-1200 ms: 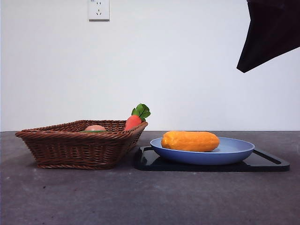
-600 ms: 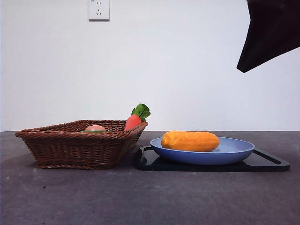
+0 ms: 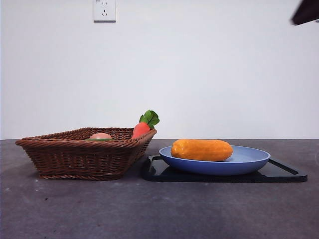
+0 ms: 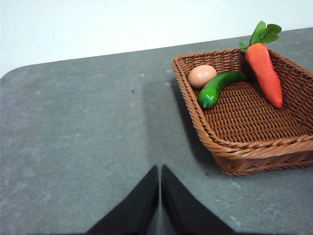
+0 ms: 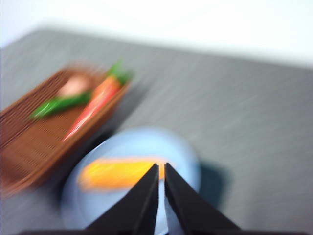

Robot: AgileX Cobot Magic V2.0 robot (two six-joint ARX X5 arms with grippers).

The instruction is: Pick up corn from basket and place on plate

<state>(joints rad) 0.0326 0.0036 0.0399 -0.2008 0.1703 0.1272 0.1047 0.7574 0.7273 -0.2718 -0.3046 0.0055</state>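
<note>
Plainly, corn lies on plate (no writing legible).

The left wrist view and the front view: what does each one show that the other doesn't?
Only the left wrist view shows the green pepper lying in the basket, and the left gripper, jaws shut, over bare table.

Only the front view shows the corn lying on the blue plate, the black tray under it, and a wall socket.

Both show the basket, the carrot and the small peach-coloured item.
</note>
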